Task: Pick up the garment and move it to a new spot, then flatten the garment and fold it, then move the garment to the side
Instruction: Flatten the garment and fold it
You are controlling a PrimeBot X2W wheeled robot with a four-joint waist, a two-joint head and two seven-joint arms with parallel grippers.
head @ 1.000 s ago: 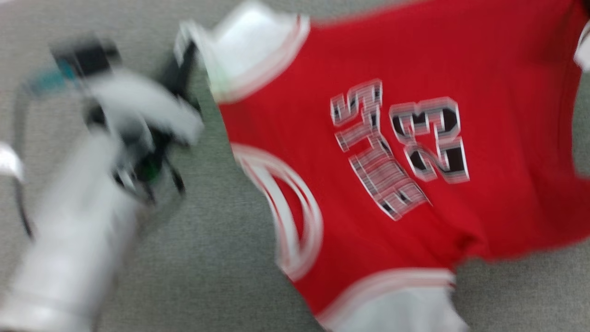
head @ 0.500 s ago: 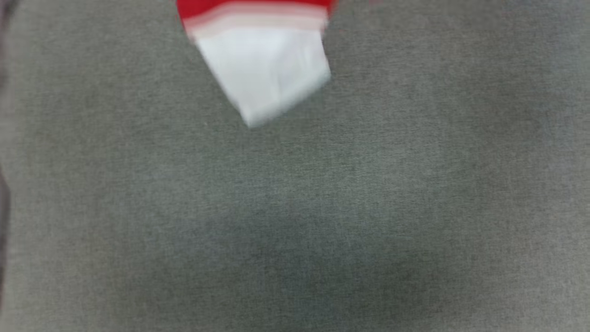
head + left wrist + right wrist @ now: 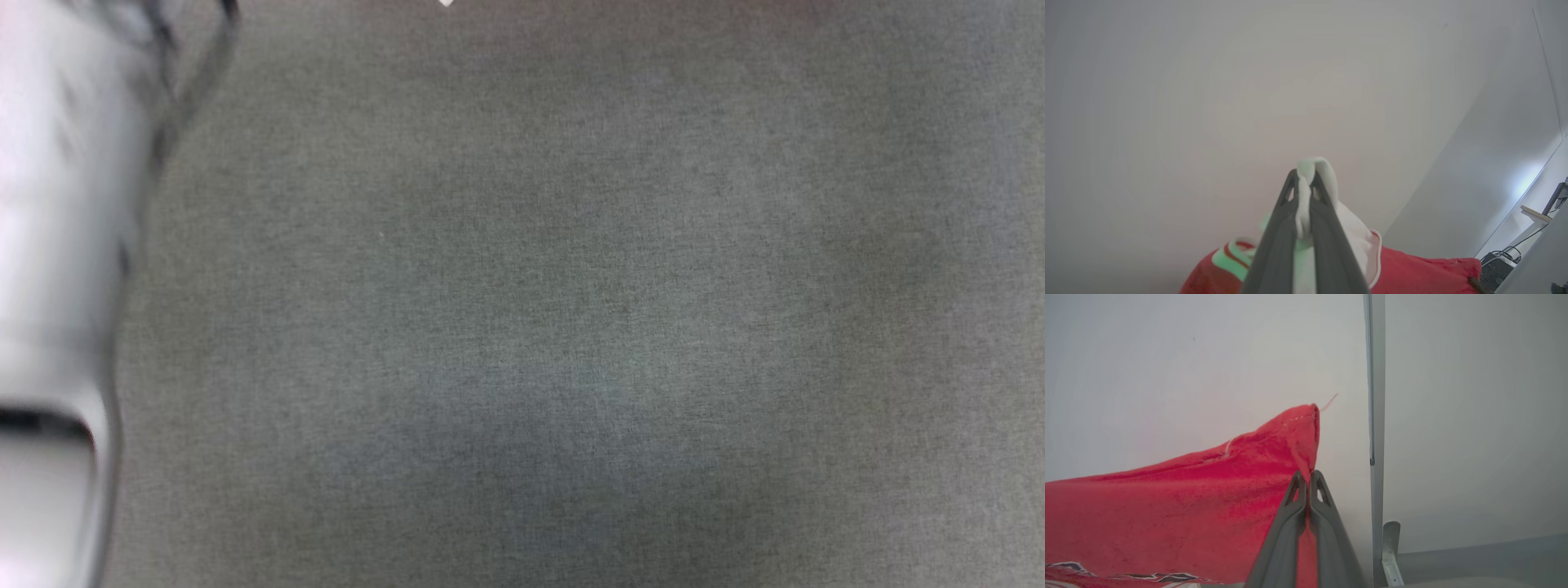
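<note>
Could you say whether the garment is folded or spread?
Spread, not folded: the garment is pinched by left gripper at a white sleeve, right gripper at a red corner.

Pale forearm (image 3: 49,204): blurred, cut by head view's left edge. Soft red jersey shirt (image 3: 1167,506): cut by right wrist view's left/btm edges.

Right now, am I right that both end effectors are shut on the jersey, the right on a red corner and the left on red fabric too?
Not quite: the left wrist view shows the left end effector shut on white fabric of the jersey, not red. The right end effector is indeed shut on a red corner.
</note>
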